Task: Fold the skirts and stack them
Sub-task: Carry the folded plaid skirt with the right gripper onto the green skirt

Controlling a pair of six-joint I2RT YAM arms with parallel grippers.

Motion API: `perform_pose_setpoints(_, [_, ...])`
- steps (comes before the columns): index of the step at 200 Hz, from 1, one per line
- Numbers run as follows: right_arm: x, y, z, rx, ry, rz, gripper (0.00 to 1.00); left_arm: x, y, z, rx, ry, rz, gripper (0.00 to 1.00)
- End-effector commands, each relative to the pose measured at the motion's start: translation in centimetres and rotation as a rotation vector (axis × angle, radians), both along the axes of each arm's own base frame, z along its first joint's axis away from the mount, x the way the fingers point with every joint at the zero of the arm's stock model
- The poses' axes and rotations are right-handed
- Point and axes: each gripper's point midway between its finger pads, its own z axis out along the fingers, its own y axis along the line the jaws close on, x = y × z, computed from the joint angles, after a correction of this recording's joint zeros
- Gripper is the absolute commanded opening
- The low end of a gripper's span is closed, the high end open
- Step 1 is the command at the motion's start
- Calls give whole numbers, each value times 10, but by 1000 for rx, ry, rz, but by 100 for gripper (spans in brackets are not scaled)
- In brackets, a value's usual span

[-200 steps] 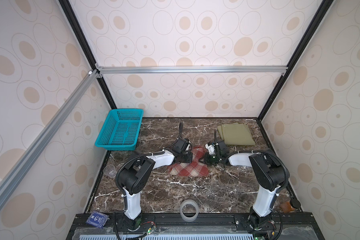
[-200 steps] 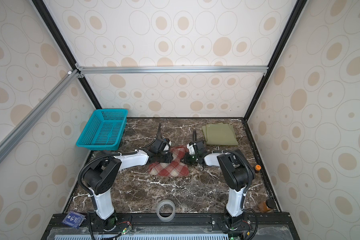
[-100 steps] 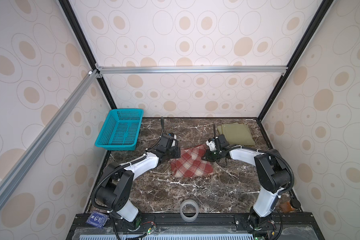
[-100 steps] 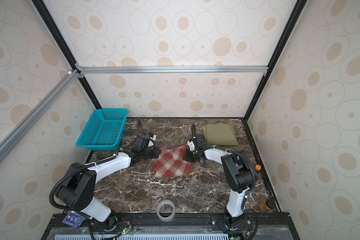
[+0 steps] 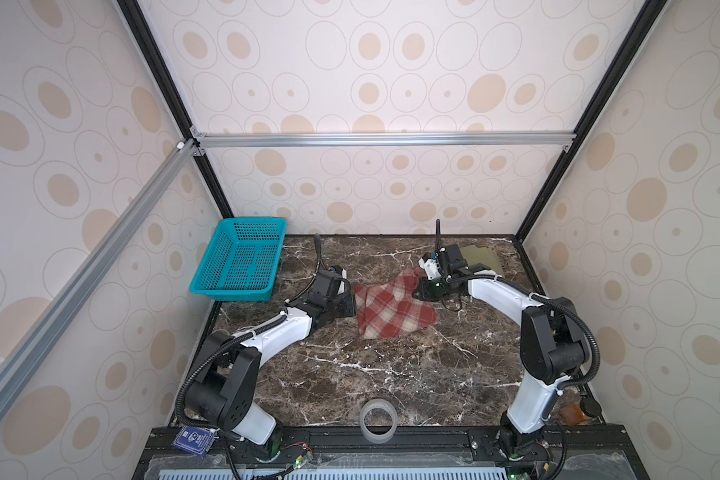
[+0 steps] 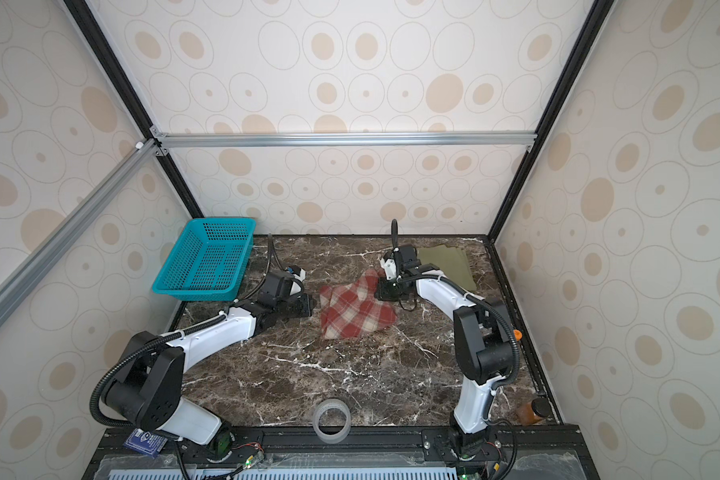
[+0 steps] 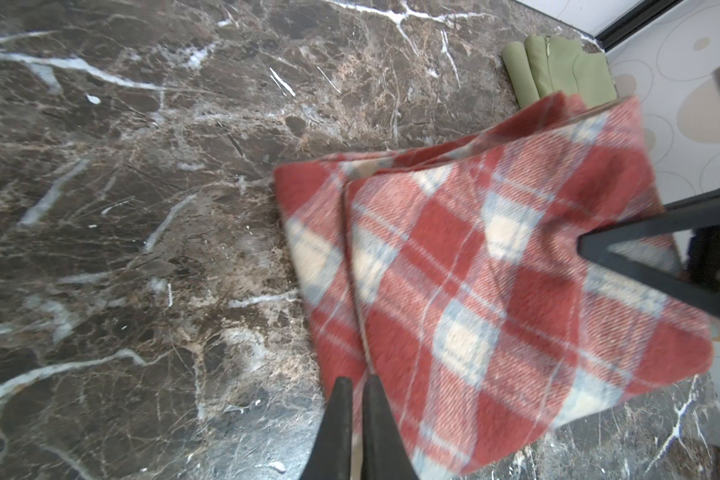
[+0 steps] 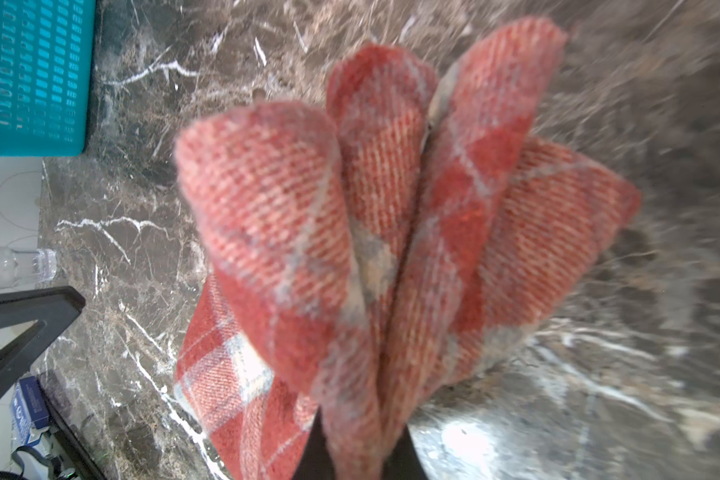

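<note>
**Skirt gripped at one end on the marble table**

Dark marble table [image 5: 391, 374] fills the floor of the booth, with one arm reaching in from each side. At its far left edge sits a teal basket [image 5: 231, 292].

Near the middle lies the plaid skirt [image 5: 391, 309], red and cream, doubled over in thick layers. Most of it rests on the table, but the far corner on the right side is drawn up off the surface. The green skirt [image 5: 481, 257] lies folded flat in the far right corner of the table. In both top views it is apart from the plaid one.

The left gripper [image 5: 352, 305] is just off the plaid skirt's left edge. In the left wrist view its fingers [image 7: 337, 424] stand almost together, with nothing pinched between them. The right gripper [image 5: 421, 286] is at the raised far corner. The right wrist view shows its fingers clamped on a bunch of plaid folds that fan out from the grip.

Smaller things sit along the near edge: a clear tape roll [image 5: 364, 419] in the middle, a blue card box [image 5: 194, 438] by the left arm's base and a small amber jar [image 5: 578, 411] at the right.
</note>
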Motion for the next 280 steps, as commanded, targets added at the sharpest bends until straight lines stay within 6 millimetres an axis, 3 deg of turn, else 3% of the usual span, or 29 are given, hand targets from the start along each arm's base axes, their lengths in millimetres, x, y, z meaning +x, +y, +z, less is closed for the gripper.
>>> perform_pose_setpoints(1, [11, -10, 12, -19, -30, 29, 0, 2, 7, 10, 1, -28, 23, 9])
perform_pose_setpoints(153, [103, -102, 60, 48, -107, 59, 0, 15, 8, 10, 8, -11, 65, 9])
perform_pose_setpoints(213, [130, -120, 75, 101, -142, 123, 0, 26, 5, 7, 28, 14, 80, 9])
perform_pose_setpoints(218, [135, -122, 83, 103, -165, 127, 0, 26, 6, 7, 30, 15, 82, 9])
perform_pose_setpoints(280, [143, -149, 113, 240, -225, 124, 0, 30, 9, 6, 55, 28, 98, 9])
